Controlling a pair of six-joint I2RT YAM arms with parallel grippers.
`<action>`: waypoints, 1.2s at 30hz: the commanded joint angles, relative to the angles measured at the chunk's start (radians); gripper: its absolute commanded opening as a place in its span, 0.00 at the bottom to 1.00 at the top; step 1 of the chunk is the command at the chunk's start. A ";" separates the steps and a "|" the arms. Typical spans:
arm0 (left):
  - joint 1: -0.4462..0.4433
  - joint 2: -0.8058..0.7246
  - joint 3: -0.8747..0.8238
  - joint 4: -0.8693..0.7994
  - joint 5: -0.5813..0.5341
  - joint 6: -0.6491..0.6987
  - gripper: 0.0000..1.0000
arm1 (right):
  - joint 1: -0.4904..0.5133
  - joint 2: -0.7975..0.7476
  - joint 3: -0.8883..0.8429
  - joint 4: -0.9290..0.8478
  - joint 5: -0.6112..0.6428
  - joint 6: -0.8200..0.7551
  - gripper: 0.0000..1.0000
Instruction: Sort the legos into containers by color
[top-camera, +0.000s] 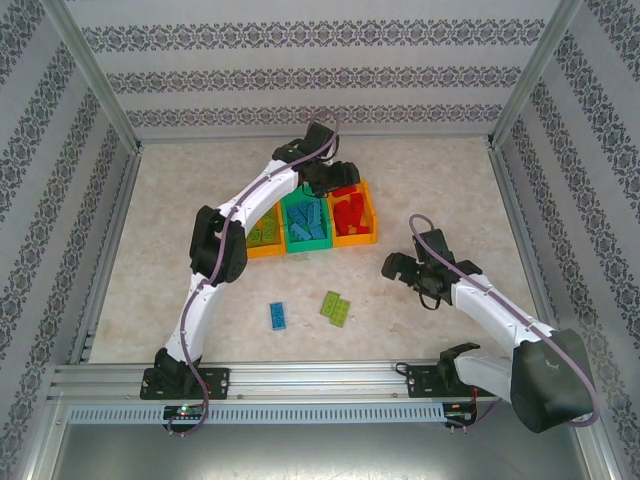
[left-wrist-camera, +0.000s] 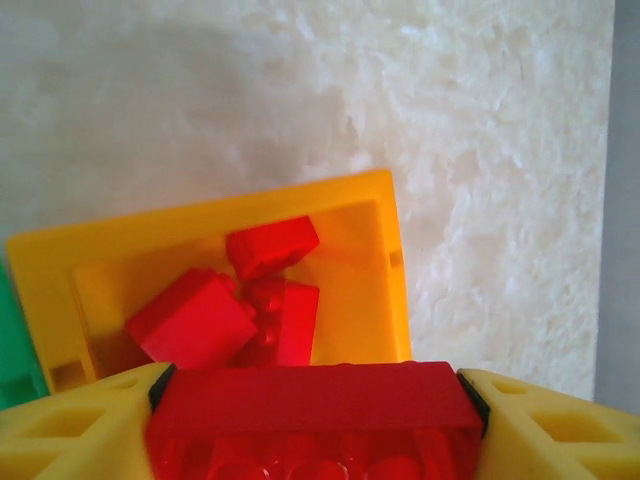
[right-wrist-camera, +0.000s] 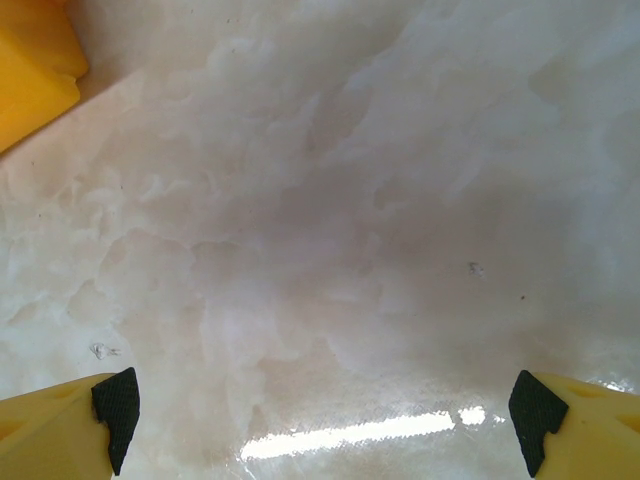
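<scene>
The left claw (left-wrist-camera: 315, 392) grasps a red brick (left-wrist-camera: 300, 405) end to end, its long axis running pad to pad, just above the right orange bin (left-wrist-camera: 392, 235) of red legos. The right claw (right-wrist-camera: 322, 410), spread wide over the table (right-wrist-camera: 320, 200), is nearer the loose green legos (top-camera: 335, 308) and blue brick (top-camera: 278, 316).

You are looking down on a pale, marbled cream table (top-camera: 440, 180) that is spreading across the whole cell. Papered walls (top-camera: 300, 70), white with grey floral bands, are closing it in on the far, left and right sides. Aluminium posts (top-camera: 93, 75) are rising from the far corners, and a slotted aluminium rail (top-camera: 310, 380) is running along the near edge. Soft, even light is falling on the tabletop, and a bright streak (right-wrist-camera: 350, 437) is glinting on it in your right wrist view.
</scene>
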 joint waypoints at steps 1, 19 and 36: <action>0.008 0.015 0.060 -0.011 0.066 -0.026 0.79 | 0.026 -0.005 -0.016 0.014 0.015 0.021 0.98; -0.002 -0.394 -0.389 0.038 -0.088 0.127 1.00 | 0.426 0.075 0.100 -0.051 0.077 0.062 0.98; 0.007 -0.741 -0.885 0.108 -0.231 0.170 0.99 | 0.667 0.334 0.163 -0.017 0.140 0.296 0.94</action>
